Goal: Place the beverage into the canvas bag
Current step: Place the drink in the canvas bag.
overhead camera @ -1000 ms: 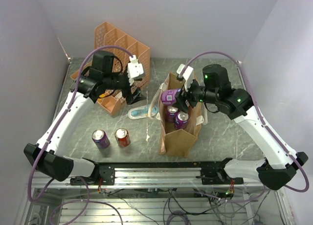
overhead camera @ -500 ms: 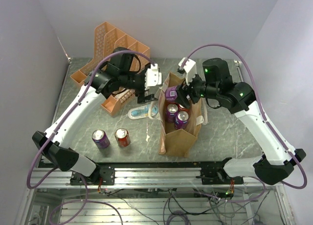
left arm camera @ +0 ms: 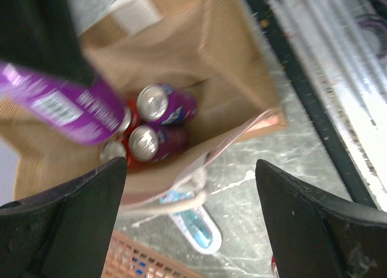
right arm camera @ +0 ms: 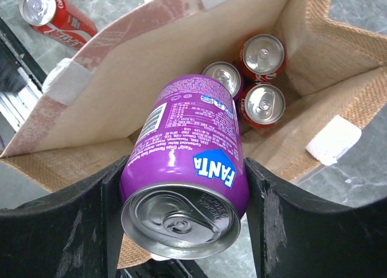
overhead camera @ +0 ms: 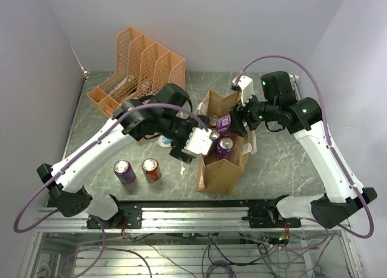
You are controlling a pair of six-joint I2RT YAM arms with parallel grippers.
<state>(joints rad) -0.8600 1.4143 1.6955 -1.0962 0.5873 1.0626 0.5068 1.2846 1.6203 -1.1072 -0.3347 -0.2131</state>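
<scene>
The tan canvas bag (overhead camera: 221, 169) stands open at mid-table, and it also shows in the left wrist view (left arm camera: 181, 42) and in the right wrist view (right arm camera: 139, 66). My right gripper (overhead camera: 230, 124) (right arm camera: 184, 220) is shut on a purple Fanta can (overhead camera: 224, 121) (right arm camera: 187, 151). It holds the can tilted over the bag's mouth, and the can also shows in the left wrist view (left arm camera: 60, 106). Four cans stand upright inside the bag (right arm camera: 263, 54) (right arm camera: 222, 77) (right arm camera: 263, 103). My left gripper (overhead camera: 197, 142) (left arm camera: 190, 199) is open and empty, above the bag's left side.
A purple can (overhead camera: 125, 171) and a red can (overhead camera: 151, 169) stand on the table left of the bag. The orange mesh organiser (overhead camera: 140, 69) is at the back left. A white-blue tube (left arm camera: 199, 226) lies beside the bag. A metal rail (overhead camera: 199, 214) runs along the near edge.
My left arm has swung from beside the organiser to the bag's left side. My right gripper, still holding the purple can, has shifted a little right over the bag's opening.
</scene>
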